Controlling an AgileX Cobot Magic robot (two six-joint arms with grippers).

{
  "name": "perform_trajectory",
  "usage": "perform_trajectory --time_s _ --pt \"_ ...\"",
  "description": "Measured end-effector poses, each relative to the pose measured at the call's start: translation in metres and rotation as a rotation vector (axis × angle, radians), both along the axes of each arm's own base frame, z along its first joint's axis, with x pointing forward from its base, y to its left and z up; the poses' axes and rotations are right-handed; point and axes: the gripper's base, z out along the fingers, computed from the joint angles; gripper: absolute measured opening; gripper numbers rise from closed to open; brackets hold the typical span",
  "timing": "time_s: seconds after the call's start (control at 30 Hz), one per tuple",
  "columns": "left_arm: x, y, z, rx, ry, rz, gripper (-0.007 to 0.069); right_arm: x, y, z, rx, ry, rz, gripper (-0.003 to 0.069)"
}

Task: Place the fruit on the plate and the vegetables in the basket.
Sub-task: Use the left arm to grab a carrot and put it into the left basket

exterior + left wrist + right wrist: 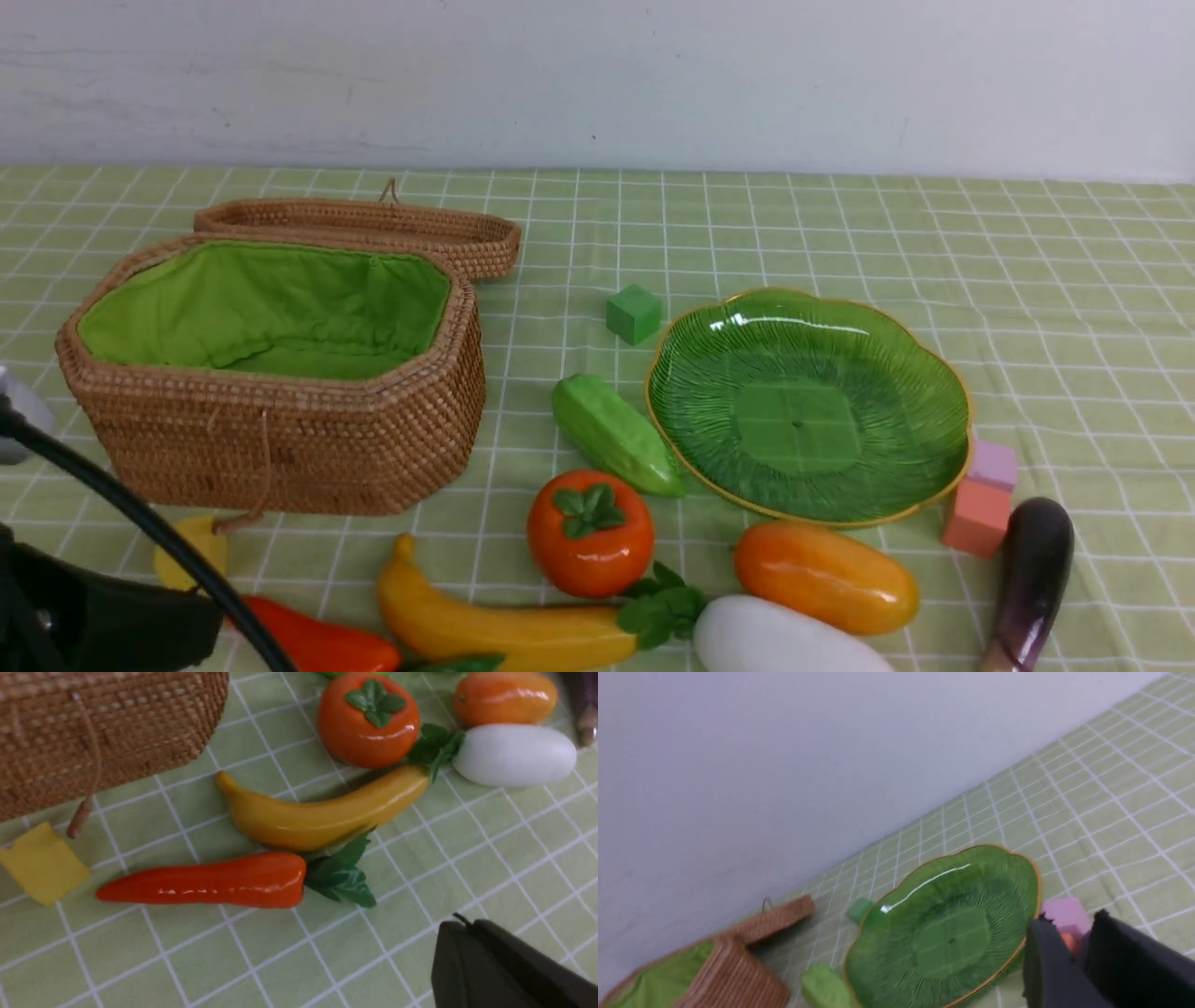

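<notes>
The produce crowds the near edge of the table: red pepper (317,644), banana (495,625), radish (775,639) and eggplant (1032,579) all run off the bottom of the front view. The persimmon (590,534) sits just behind the banana, and the mango (826,577) lies just behind the radish, close to the plate's near rim. The gourd (616,434) lies tilted just beside the plate (808,411) on its left.

Open room is at the back and far right — bare green checked tablecloth (1027,280) up to the pale wall (597,75). A green cube (634,314) stands behind the gourd. Pink (994,464) and orange (977,518) cubes touch each other at the plate's right rim, and a yellow cube (191,551) lies by the basket's front.

The basket (280,439) stands at left with its lid (373,229) laid back, showing only green lining. The plate shows only ribbed glass.

My left gripper (460,924) hovers above the cloth at the near left, fingers together and holding nothing. The right gripper (1071,919) hangs well short of the plate — a narrow gap between its fingers, nothing in it.
</notes>
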Motion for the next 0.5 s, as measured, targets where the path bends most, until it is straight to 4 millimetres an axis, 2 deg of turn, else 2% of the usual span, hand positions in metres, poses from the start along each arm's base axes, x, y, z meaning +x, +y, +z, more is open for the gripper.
perform_trajectory --time_s 0.07,0.1,0.13,0.27,0.3,0.33,0.37,0.5 --pt "0.004 -0.001 -0.002 0.042 0.008 -0.056 -0.0013 -0.002 0.005 0.031 -0.119 0.059 0.100 0.0097" --pt "0.004 -0.001 -0.003 0.046 0.011 -0.063 -0.0013 -0.002 0.006 0.034 -0.140 0.061 0.119 0.0092" --pt "0.008 -0.003 -0.006 0.070 0.020 -0.100 -0.0013 -0.003 0.011 0.061 -0.239 0.113 0.222 0.0077" --pt "0.016 -0.008 -0.012 0.104 0.035 -0.177 -0.0013 -0.002 0.022 0.102 -0.436 0.188 0.433 0.0069" --pt "0.015 -0.012 -0.014 0.108 0.041 -0.208 -0.0013 -0.002 0.024 0.111 -0.465 0.190 0.467 0.0069" --pt "0.015 -0.011 -0.014 0.111 0.042 -0.211 -0.0013 0.000 0.025 0.109 -0.476 0.204 0.482 0.0069" --pt "0.011 -0.018 -0.015 0.131 0.054 -0.277 -0.0013 0.001 0.029 0.121 -0.527 0.210 0.534 0.0069" --pt "0.004 -0.021 -0.021 0.217 0.103 -0.345 -0.0013 0.004 0.035 0.136 -0.622 0.206 0.622 0.0069"
